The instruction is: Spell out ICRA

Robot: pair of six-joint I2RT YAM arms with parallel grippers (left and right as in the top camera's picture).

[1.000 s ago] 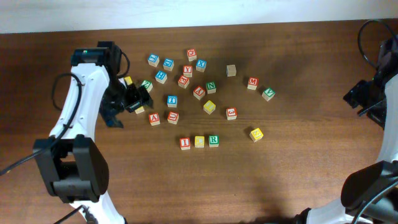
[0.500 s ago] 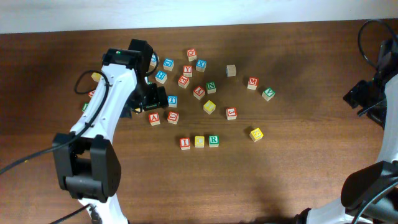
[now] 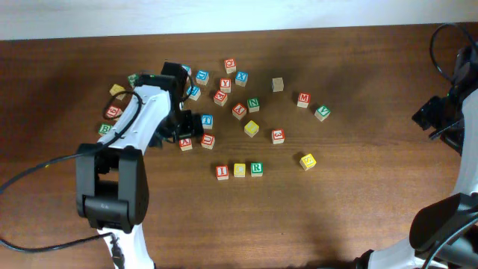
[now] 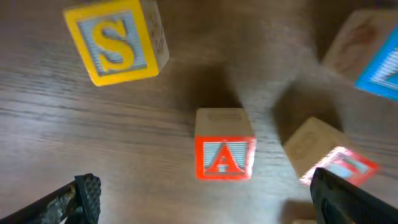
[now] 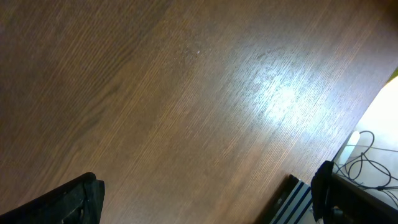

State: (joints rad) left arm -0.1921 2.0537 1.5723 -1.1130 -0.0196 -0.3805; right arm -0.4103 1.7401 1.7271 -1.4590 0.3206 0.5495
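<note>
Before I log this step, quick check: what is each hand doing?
Left hand: open, holding nothing, red A cube just ahead.
Right hand: open, holding nothing.

S on yellow cube, A on red cube, R on green cube

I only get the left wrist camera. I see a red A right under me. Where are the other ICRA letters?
Observer: From overhead, I, C and R already stand in a row, on the robot's side of the other blocks.
Operator: Is there room for my A after the R?
Observer: Yes. The table just right of R is bare; the next block, a yellow one, lies farther right.
Operator: What's the other arm doing?
Observer: The right gripper is open and empty, over bare wood at the table's right side.
</note>
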